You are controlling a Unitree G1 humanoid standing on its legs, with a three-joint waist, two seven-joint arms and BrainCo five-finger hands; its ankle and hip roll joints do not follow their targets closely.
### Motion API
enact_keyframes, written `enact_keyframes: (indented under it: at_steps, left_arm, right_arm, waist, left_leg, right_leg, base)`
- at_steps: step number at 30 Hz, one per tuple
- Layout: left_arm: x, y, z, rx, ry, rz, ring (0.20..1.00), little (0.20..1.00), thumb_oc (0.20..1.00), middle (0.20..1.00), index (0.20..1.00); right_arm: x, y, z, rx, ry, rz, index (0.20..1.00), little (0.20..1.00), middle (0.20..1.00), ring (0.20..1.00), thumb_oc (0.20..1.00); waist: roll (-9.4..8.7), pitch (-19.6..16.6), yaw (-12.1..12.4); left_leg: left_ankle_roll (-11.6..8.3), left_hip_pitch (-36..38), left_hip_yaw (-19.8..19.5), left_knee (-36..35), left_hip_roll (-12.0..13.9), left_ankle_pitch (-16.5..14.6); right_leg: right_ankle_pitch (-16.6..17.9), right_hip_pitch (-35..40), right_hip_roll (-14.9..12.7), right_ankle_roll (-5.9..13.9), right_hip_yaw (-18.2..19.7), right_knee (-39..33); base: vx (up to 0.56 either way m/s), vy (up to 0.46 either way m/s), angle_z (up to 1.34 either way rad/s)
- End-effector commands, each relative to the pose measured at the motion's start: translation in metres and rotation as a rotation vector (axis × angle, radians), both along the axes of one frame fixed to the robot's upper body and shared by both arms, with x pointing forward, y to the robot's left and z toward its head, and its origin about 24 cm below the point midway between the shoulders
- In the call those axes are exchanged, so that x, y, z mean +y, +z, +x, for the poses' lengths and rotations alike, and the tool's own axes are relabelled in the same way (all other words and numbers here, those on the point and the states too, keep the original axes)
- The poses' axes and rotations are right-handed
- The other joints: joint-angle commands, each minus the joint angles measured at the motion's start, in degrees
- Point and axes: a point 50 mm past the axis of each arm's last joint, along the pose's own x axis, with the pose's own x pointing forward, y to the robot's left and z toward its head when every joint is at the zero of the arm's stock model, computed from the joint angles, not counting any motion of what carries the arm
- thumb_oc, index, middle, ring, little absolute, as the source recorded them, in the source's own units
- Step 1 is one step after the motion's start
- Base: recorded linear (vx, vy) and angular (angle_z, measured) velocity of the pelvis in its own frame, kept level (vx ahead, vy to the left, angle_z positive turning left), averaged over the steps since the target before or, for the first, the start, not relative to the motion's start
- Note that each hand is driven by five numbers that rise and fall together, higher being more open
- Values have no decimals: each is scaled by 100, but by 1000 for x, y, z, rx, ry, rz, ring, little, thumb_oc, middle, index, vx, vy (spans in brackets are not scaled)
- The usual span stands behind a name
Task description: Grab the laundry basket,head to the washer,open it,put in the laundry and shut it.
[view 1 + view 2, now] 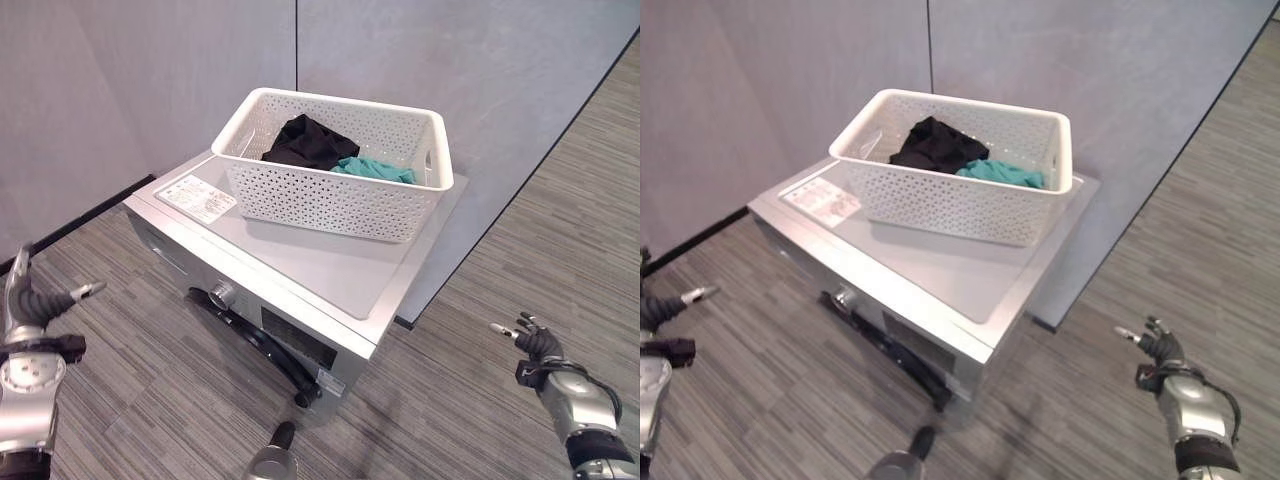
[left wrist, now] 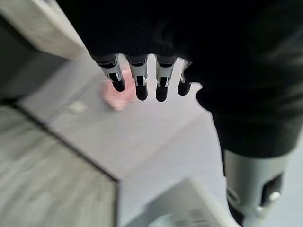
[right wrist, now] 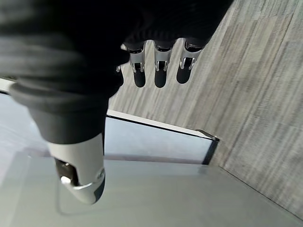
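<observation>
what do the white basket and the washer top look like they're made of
The white perforated laundry basket looks like moulded plastic: matte, with a regular pattern of punched holes. The grey washer's flat top looks like smooth painted metal or plastic with a dull sheen; which one is unclear.
</observation>
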Motion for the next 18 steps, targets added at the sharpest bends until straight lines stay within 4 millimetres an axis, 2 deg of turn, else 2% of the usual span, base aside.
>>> enact_keyframes:
  at_steps: [1, 5, 6, 10, 14, 15, 16, 18]
  left_arm:
    - [15, 10, -7, -74, 66, -4, 1000, 1000, 1000, 1000, 1000]
    - [14, -33, -29, 22, 134, -128, 1000, 1000, 1000, 1000, 1000]
    - [11, -58, -41, 87, 178, -191, 1000, 1000, 1000, 1000, 1000]
    - [2, -100, -64, 181, 260, -308, 1000, 1000, 1000, 1000, 1000]
    - [-17, -142, -89, 290, 322, -437, 1000, 1000, 1000, 1000, 1000]
    - [-17, -142, -89, 290, 322, -437, 1000, 1000, 1000, 1000, 1000]
    - [-30, -162, -101, 336, 360, -520, 1000, 1000, 1000, 1000, 1000]
    - [-42, -177, -110, 377, 392, -580, 1000, 1000, 1000, 1000, 1000]
  right_arm:
    - [-8, 16, 2, -36, 35, -104, 1000, 1000, 1000, 1000, 1000]
    - [-3, -4, -15, 22, 10, -83, 1000, 1000, 1000, 1000, 1000]
    - [1, -14, -24, 50, 4, -84, 1000, 1000, 1000, 1000, 1000]
    - [8, -31, -44, 98, -6, -99, 1000, 1000, 1000, 1000, 1000]
    - [17, -54, -68, 186, -17, -75, 1000, 1000, 1000, 1000, 1000]
    - [17, -54, -67, 186, -17, -75, 1000, 1000, 1000, 1000, 1000]
    - [25, -67, -78, 225, -12, -33, 1000, 1000, 1000, 1000, 1000]
    - [30, -74, -86, 240, -17, -2, 1000, 1000, 1000, 1000, 1000]
  waist:
    - [10, -330, -35]
    - [12, -319, -64]
    - [16, -302, -99]
    - [31, -268, -180]
    - [46, -220, -264]
    - [47, -222, -266]
    - [38, -188, -298]
    - [33, -178, -354]
  left_leg:
    - [-72, -224, 100, 201, 488, -437]
    - [-67, -231, 102, 191, 470, -426]
    - [-67, -230, 108, 178, 466, -416]
    - [-57, -266, 117, 183, 457, -410]
    - [-37, -301, 151, 206, 443, -396]
    - [-37, -305, 149, 208, 443, -396]
    - [-24, -327, 155, 221, 432, -386]
    - [-7, -339, 168, 211, 421, -373]
  right_leg:
    - [-698, -101, -254, -43, -197, 235]
    - [-698, -111, -260, -41, -194, 239]
    - [-704, -122, -266, -42, -193, 245]
    - [-702, -165, -283, -26, -178, 257]
    - [-692, -208, -310, -1, -177, 267]
    - [-692, -210, -310, -1, -178, 268]
    - [-688, -241, -327, 6, -172, 281]
    - [-689, -270, -344, 13, -165, 298]
  base:
    - [0, 0, 0]
    - [0, 0, 0]
    - [0, 0, 0]
    - [0, 0, 0]
    - [0, 0, 0]
    - [0, 0, 0]
    - [0, 0, 0]
    - [-5, 32, -1]
